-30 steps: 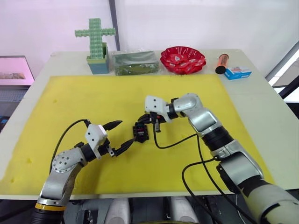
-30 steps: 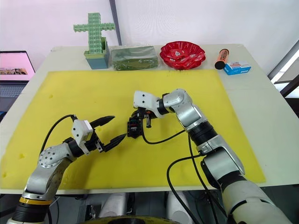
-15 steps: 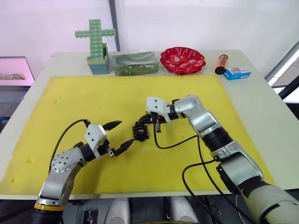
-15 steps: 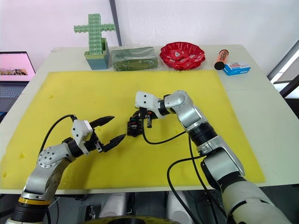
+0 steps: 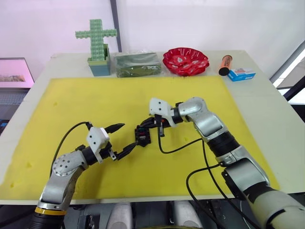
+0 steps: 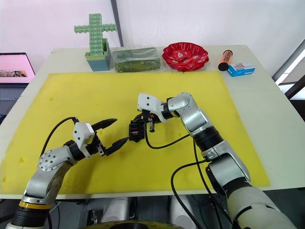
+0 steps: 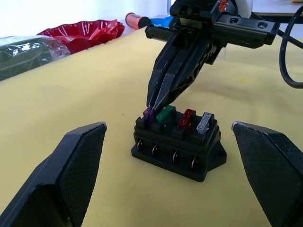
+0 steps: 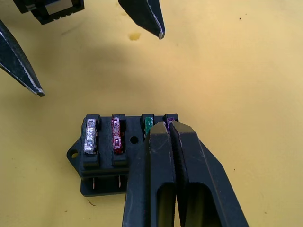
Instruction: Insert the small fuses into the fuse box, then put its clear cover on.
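Note:
The black fuse box [image 5: 142, 135] stands on the yellow mat [image 5: 86, 100] in the middle. In its top slots sit the small fuses: grey [image 7: 204, 123], red [image 7: 188, 117], green [image 7: 165, 115] and purplish [image 7: 148, 113]. My right gripper [image 8: 169, 125] is shut, and its tips rest on top of the purplish fuse. My left gripper [image 5: 127, 135] is open just left of the box, one of its fingers [image 7: 75, 161] on either side without touching it. The clear cover is out of view.
Along the table's far edge stand a green brick cross [image 5: 96, 40], a wrapped green package [image 5: 137, 64], a red bowl [image 5: 185, 60], an orange tube [image 5: 225, 65] and a blue box [image 5: 242, 74]. A black cable [image 5: 176, 145] hangs from the right wrist over the mat.

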